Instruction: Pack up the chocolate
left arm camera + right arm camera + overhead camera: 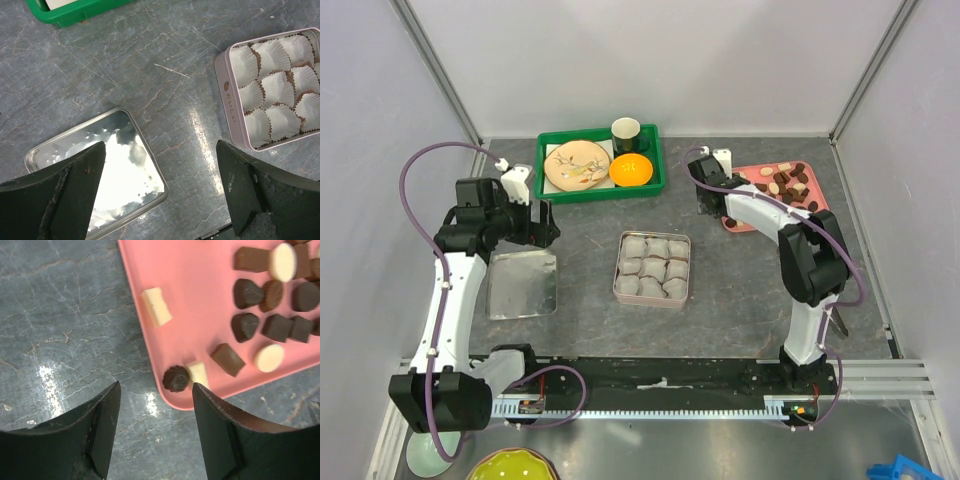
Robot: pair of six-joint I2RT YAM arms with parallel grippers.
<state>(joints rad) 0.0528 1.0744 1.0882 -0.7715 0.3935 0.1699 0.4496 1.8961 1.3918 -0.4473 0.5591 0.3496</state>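
chocolate [248, 294] loose on pink tray [200, 300]; right hand [156, 388] parted over the tray's corner.
tray sits far right on the bench [580, 245]. pieces mostly dark, a few cream; one dark fluted piece [176, 378] and a cream block [198, 374] touch at the near left corner. right hand above that corner, fingers apart, gripping nothing. tin [227, 75] of paper cups [275, 87] mid-bench. left hand [161, 144] spread wide, empty, over a shiny metal lid [125, 150] at left.

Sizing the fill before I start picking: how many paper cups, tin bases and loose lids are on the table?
Paper cups: 9
Tin base: 1
Loose lid: 1
Total: 11
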